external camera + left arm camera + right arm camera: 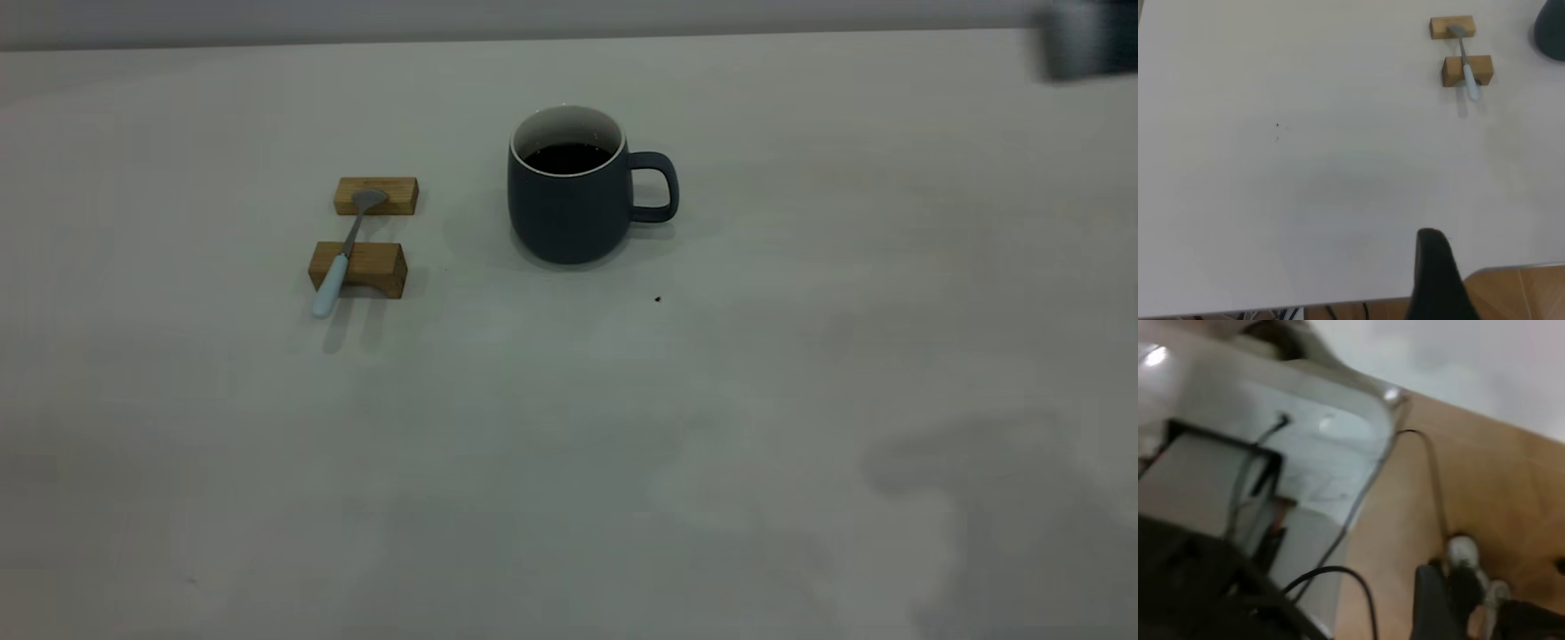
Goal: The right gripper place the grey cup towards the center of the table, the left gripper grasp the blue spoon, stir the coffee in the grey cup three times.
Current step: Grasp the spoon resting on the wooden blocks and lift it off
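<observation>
The grey cup (569, 213) stands upright near the middle of the table (569, 427), its handle toward the right, with dark coffee (569, 158) inside. To its left the blue spoon (342, 258) lies across two tan wooden blocks, its bowl on the far one. The left wrist view shows the spoon (1466, 73) and a sliver of the cup (1551, 27) far off, with my left gripper (1435, 280) back over the table's near edge. My right gripper (1441, 603) is off the table, over wooden floor. A blurred dark shape (1089, 40) sits at the far right corner.
The two wooden blocks (378, 196) (380, 267) carry the spoon. A tiny dark speck (658, 300) lies right of the cup. Below the right gripper are cables (1338, 577) and a pale casing (1305, 440). Open table spreads in front of the cup.
</observation>
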